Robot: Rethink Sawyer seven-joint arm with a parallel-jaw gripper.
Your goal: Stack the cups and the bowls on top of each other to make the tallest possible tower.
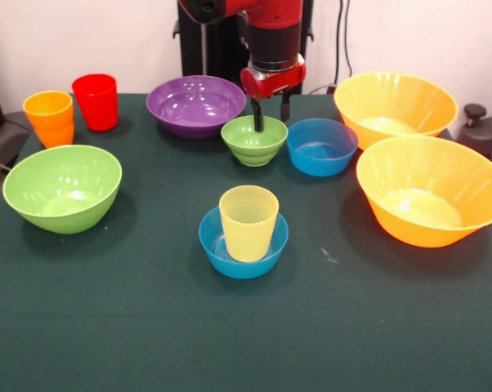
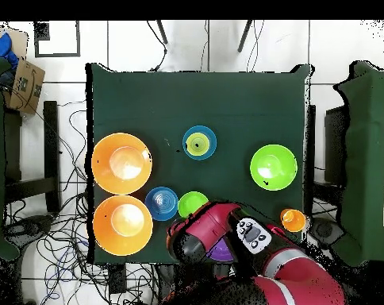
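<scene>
1. The end effector (image 1: 271, 110) is down over the small green bowl (image 1: 254, 140), with its jaws spread. One finger dips inside the bowl's far rim and the other hangs just behind it, so the rim sits between them. Nothing's clamped as far as I can see.
2. The yellow cup (image 1: 248, 222) stands upright inside a small blue bowl (image 1: 243, 249) near the middle of the bench (image 1: 148, 327). That's all the tower there is right now.
3. The other small blue bowl (image 1: 321, 146) sits just beside the small green one.
4. The purple bowl (image 1: 195, 104) is behind those, near the robot's base.
5. Two big orange bowls (image 1: 431, 189) (image 1: 395, 105) sit close together on one side.
6. The large green bowl (image 1: 62, 187) is on the opposite side, with the orange cup (image 1: 49, 118) and red cup (image 1: 96, 101) beyond it at the far corner.
7. From overhead, the arm (image 2: 227, 238) covers the purple bowl and the red cup.
</scene>
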